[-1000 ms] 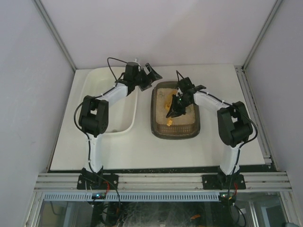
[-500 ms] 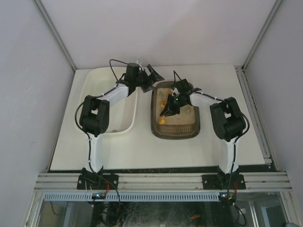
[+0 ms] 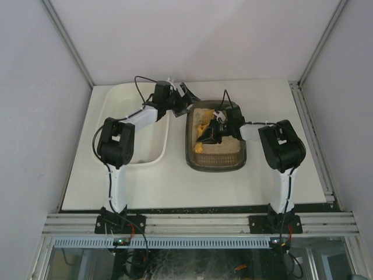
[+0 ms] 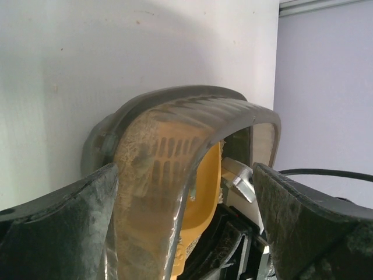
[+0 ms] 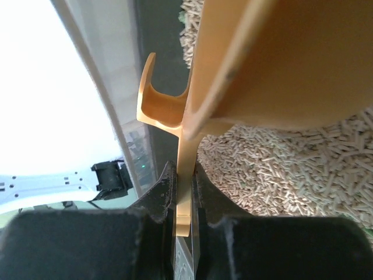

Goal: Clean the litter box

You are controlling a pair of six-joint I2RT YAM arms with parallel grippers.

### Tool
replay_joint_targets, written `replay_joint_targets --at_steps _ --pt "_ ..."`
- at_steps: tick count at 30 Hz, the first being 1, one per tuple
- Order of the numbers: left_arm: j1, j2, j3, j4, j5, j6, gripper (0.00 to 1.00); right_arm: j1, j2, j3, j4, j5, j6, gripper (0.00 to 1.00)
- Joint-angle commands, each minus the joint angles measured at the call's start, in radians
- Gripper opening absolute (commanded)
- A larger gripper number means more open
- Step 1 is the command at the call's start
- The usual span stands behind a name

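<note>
The white table [image 3: 274,175] carries a cream tub [image 3: 148,143] on the left and, just beside it at the middle, the dark litter box [image 3: 215,166], filled with pale pellets [image 5: 280,169]. The left gripper [image 4: 185,169] is spread wide at the box's far left corner, a finger on either side of the rim and not pinching it. The right gripper [image 5: 183,195] is down inside the box, clamped on the handle of a yellow scoop [image 5: 291,58].

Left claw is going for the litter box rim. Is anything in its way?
Nothing visible. In the left wrist view the left claw is open, and the corner rim of the litter box shows directly between its fingers. The orange scoop, clamped in the right claw, sits inside the box behind that rim, not in the gap.
</note>
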Motion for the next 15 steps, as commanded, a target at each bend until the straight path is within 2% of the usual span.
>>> replay_joint_targets --at_steps 1,6,15 --pt "-0.012 -0.084 -0.037 0.025 0.053 0.035 1.0 0.006 0.0 -0.001 0.188 -0.132 0.011 0.0" --pt "-0.01 -0.117 -0.059 0.013 0.071 0.034 1.0 0.008 0.041 -0.002 0.263 -0.188 0.019 0.0" --pt "-0.004 -0.165 -0.102 0.013 0.074 0.059 1.0 -0.011 0.03 -0.047 0.226 -0.15 -0.026 0.0"
